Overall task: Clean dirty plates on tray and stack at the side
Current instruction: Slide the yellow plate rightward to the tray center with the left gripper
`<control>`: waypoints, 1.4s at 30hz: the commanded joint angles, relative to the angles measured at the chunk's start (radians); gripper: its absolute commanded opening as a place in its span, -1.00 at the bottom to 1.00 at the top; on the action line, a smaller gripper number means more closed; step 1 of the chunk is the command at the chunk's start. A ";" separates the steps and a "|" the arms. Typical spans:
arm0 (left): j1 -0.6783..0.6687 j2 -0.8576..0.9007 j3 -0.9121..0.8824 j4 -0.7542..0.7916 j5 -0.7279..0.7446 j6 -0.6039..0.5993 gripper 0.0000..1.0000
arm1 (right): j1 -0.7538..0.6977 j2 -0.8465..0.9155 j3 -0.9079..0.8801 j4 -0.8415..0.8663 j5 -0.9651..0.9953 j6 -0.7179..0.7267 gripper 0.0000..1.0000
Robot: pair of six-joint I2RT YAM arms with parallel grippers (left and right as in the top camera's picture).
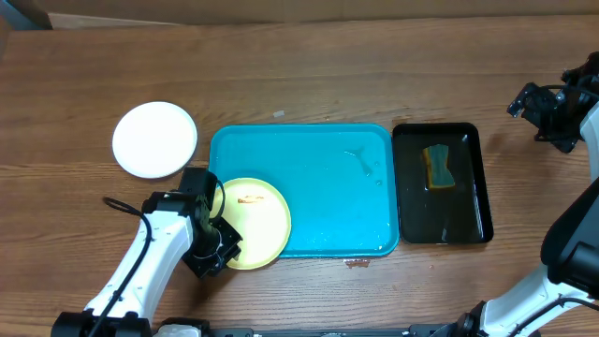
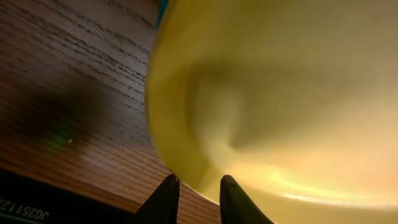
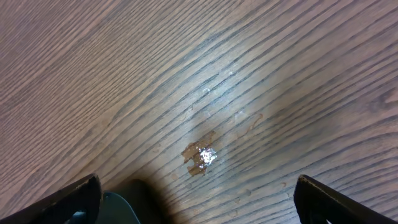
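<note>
One yellow-green plate on tray | sponge in black tray | left jaws pinch plate; right jaws spread

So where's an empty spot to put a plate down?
Bare wood runs along the far side of the table, beyond the white plate, the blue tray and the black tray. The blue tray's right half is mostly bare too. It's crowded near the left gripper, at the yellow plate.
</note>
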 commanded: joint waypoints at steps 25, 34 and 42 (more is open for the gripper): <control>0.003 0.007 0.140 -0.112 0.043 0.354 0.11 | 0.003 -0.023 0.013 0.003 0.000 0.004 1.00; 0.003 0.007 0.105 -0.183 -0.076 0.353 0.06 | 0.003 -0.023 0.013 0.003 0.000 0.004 1.00; 0.003 0.007 -0.020 -0.043 -0.101 0.354 -0.13 | 0.003 -0.023 0.013 0.003 0.000 0.004 1.00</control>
